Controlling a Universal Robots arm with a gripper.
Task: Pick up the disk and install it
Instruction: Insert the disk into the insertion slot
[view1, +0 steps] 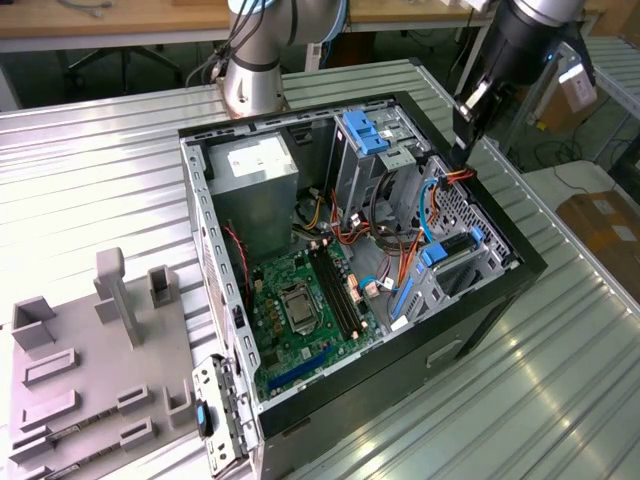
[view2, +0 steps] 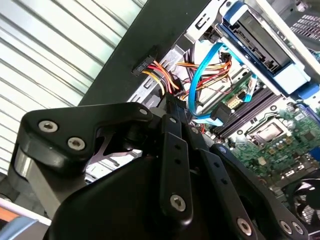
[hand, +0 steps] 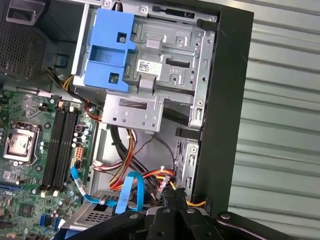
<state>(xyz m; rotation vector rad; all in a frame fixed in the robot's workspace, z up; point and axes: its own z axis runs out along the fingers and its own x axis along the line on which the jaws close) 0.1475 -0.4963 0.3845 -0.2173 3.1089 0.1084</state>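
Gripper (view1: 462, 128) hangs over the far end of the case (view1: 505, 300) wall on the exterior view's right, just above the orange-yellow cables (view2: 162, 75). Can't tell whether it is clenched or released; I see no disk in it.

Disk (view1: 452, 250) sits in the bay inside the case, against that same wall and toward the near end. From the gripper it lies along the wall, nearer and lower. In the second wrist view its exposed end runs crosswise to the wall, with a blue rail on each side.

My read: the disk looks seated.

Blue data cable (view2: 199, 70) loops between gripper and disk, and its plug looks unconnected. The bare blue bracket (view1: 365, 130) is on the far side, toward the exterior view's left of the gripper. It isn't the disk.
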